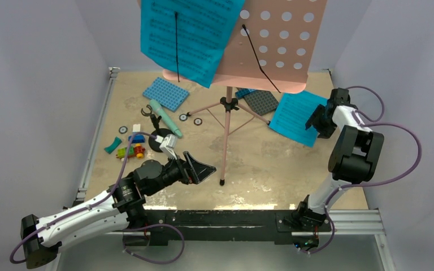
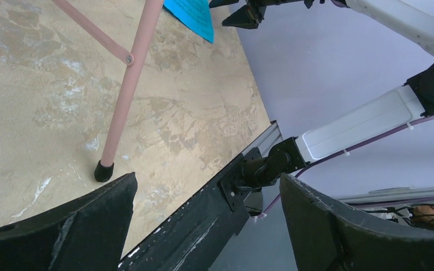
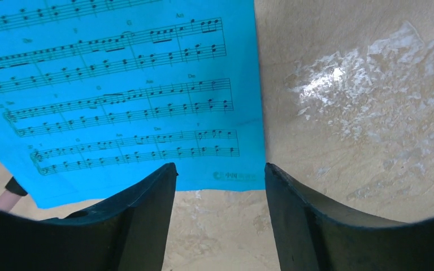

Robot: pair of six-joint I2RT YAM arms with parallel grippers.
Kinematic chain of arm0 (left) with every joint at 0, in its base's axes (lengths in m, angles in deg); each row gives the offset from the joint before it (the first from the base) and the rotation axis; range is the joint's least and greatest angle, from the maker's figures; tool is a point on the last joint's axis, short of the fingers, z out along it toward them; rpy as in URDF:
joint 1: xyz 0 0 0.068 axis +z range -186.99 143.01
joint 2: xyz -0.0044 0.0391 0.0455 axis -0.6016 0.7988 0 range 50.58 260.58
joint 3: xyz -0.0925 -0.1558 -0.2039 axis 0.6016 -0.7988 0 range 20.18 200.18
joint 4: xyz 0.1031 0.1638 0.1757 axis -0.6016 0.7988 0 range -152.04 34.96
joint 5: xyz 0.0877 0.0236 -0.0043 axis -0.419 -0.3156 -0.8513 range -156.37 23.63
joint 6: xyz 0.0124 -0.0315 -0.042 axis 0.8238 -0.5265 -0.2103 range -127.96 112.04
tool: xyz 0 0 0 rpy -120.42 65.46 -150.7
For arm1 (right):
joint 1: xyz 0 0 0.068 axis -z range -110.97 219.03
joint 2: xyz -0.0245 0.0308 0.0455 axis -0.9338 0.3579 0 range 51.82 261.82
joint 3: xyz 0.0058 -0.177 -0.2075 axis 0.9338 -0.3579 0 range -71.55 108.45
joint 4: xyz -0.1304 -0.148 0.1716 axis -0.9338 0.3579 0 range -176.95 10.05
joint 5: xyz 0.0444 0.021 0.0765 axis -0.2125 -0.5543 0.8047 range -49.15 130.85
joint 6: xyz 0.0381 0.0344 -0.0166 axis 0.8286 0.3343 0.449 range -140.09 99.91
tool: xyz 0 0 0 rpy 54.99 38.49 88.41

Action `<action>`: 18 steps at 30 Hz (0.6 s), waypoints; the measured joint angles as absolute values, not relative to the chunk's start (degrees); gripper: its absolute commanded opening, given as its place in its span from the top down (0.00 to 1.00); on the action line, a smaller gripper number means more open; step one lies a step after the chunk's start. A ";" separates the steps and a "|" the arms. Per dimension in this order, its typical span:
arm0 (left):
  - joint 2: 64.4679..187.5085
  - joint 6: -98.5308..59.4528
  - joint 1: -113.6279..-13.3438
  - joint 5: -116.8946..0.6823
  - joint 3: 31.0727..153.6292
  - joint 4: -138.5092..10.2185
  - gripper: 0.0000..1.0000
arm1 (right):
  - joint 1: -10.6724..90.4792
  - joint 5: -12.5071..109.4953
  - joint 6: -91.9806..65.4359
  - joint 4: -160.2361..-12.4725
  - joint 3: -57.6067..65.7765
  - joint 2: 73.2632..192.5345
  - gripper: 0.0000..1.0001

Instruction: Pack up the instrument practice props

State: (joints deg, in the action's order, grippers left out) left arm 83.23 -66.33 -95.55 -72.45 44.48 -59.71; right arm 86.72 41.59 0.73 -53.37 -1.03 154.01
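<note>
Cyan paper is what we take to be the business in hand. The loose sheet (image 1: 295,116) lies flat on the table (image 1: 271,164), right of centre in the overhead view, printed side up and askew to the table's edges. The right gripper (image 3: 219,169) hangs over it with its jaws wide apart, holding nothing. In the right wrist view its fingers straddle the lower right corner of the page, where the small printed footer sits. The staves run across that frame, climbing a little to the right. So we judge that the foot of the page points at the gripper and its long axis runs away up the frame, though the far end is cut off. Next, we think, comes a descent to the table and a pinch at that edge. This is delicate, since thin paper lying flat gives the fingers little to catch. The pink music stand (image 1: 277,48) stands upright at the centre, its board at the top of the overhead frame with a clipped sheet (image 1: 192,34) on it. The left gripper (image 2: 208,178), also wide open and empty, sits near the stand's front foot without touching it. The mint microphone (image 1: 165,119) lies at centre left, untouched.
</note>
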 measured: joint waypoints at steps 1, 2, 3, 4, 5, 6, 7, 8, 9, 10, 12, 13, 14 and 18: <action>83.23 -66.31 -95.57 -72.35 44.48 -59.56 0.00 | 86.72 41.56 0.88 -53.19 -0.96 153.40 0.35; 83.20 -66.31 -95.57 -72.28 44.48 -59.39 0.00 | 86.72 41.59 1.15 -52.93 -0.96 152.59 0.35; 83.14 -66.28 -95.57 -72.28 44.48 -59.12 0.00 | 86.72 41.61 1.63 -52.60 -1.01 151.32 0.35; 83.03 -66.31 -95.57 -72.28 44.48 -58.75 0.00 | 86.72 41.65 2.28 -52.51 -1.16 149.55 0.36; 82.90 -66.31 -95.57 -72.32 44.50 -58.21 0.00 | 86.72 41.83 3.03 -52.73 -1.51 147.15 0.36; 82.59 -66.33 -95.57 -72.52 44.50 -57.38 0.00 | 86.72 41.85 3.60 -53.13 -2.03 144.74 0.36; 82.20 -66.37 -95.57 -72.83 44.63 -56.17 0.00 | 86.68 41.87 4.45 -54.83 -3.76 140.70 0.36; 81.83 -66.53 -95.57 -73.48 44.98 -54.40 0.00 | 86.55 41.89 5.17 -56.12 -5.68 136.20 0.36; 81.37 -66.94 -95.57 -74.38 45.55 -52.30 0.00 | 86.26 42.00 5.82 -57.87 -8.13 131.15 0.37; 80.78 -67.14 -95.57 -75.54 46.38 -50.01 0.00 | 85.96 42.04 6.31 -59.29 -10.40 126.40 0.37; 79.03 -67.38 -95.55 -77.88 48.10 -45.92 0.00 | 84.32 41.85 7.07 -62.00 -14.75 117.01 0.38; 78.02 -67.31 -95.55 -78.71 48.72 -44.74 0.00 | 82.57 41.65 7.14 -63.88 -17.16 112.42 0.38; 76.78 -66.92 -95.55 -79.56 49.44 -43.34 0.00 | 80.10 41.37 7.05 -65.43 -19.58 108.20 0.38; 72.25 -64.30 -95.57 -82.62 53.11 -39.28 0.02 | 67.66 40.45 5.54 -69.69 -29.22 94.49 0.40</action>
